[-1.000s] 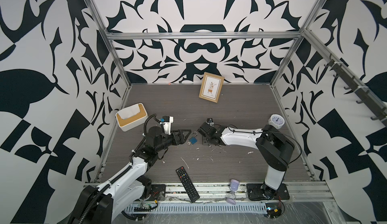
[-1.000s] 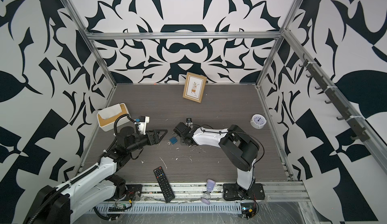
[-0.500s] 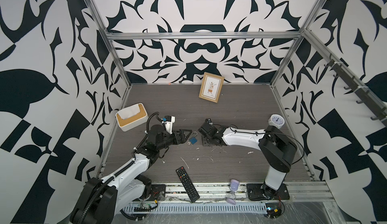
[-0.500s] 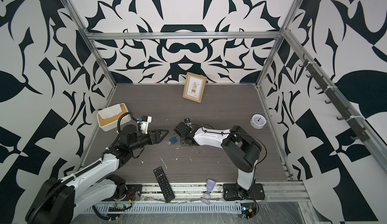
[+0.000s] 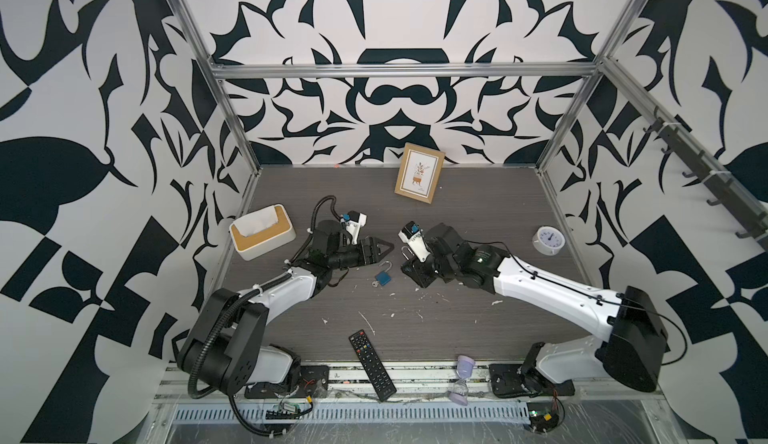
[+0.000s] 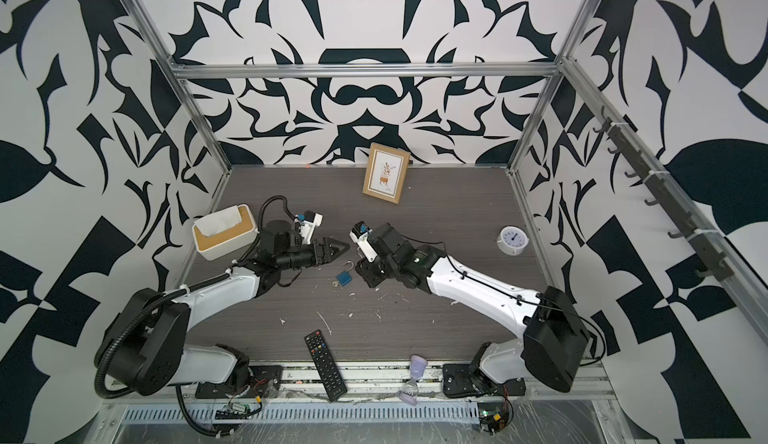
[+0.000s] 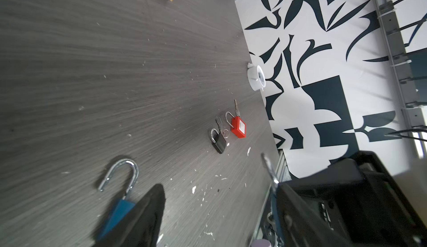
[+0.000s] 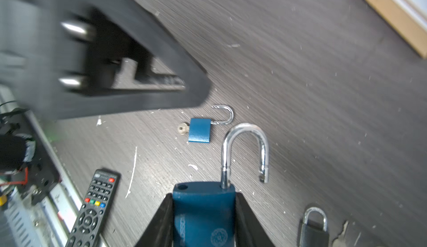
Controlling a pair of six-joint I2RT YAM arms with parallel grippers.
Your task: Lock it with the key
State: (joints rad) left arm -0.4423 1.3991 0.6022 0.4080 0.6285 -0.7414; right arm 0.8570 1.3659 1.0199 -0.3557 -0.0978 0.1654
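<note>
Grey wood-grain tabletop (image 8: 323, 84) lies under the large blue padlock (image 8: 203, 215), clamped by its body in the right gripper (image 8: 204, 203). Its long axis runs along the fingers, with the open shackle (image 8: 245, 142) pointing ahead. Just beyond lies a small blue padlock (image 8: 199, 130) with a key (image 8: 183, 128) in its base, and a black padlock (image 8: 314, 229) sits beside the gripper. Opposite, the left gripper (image 5: 382, 247) hovers with its jaws apart, empty.

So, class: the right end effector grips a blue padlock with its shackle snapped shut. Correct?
No. The right end effector grips the blue padlock, but its shackle is open, one leg free of the body; the right wrist view shows it.
</note>
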